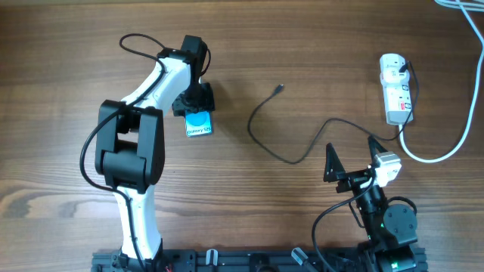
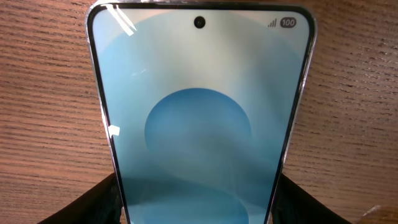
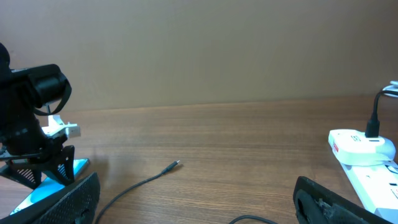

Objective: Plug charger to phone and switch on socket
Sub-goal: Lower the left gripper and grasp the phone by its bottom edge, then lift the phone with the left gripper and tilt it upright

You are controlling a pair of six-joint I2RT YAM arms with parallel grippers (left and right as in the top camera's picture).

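The phone [image 1: 199, 125], cyan screen up, lies on the wooden table left of centre. It fills the left wrist view [image 2: 199, 124], and its edge shows in the right wrist view [image 3: 46, 188]. My left gripper [image 1: 194, 103] is shut on the phone's middle, one black finger against each long edge [image 2: 196, 205]. The charger [image 1: 252, 125] is a thin black cable that curves across the middle. Its plug tip [image 1: 280, 88] lies free on the table, also seen in the right wrist view [image 3: 176, 164]. Its other end is plugged into the socket [image 1: 395, 89], which lies far right [image 3: 367, 155]. My right gripper [image 1: 353, 156] is open and empty [image 3: 199, 205].
A thick white lead [image 1: 454, 151] loops from the socket toward the right edge and the top right corner. The black cable passes just ahead of my right gripper. Bare wood lies between the phone and the plug tip.
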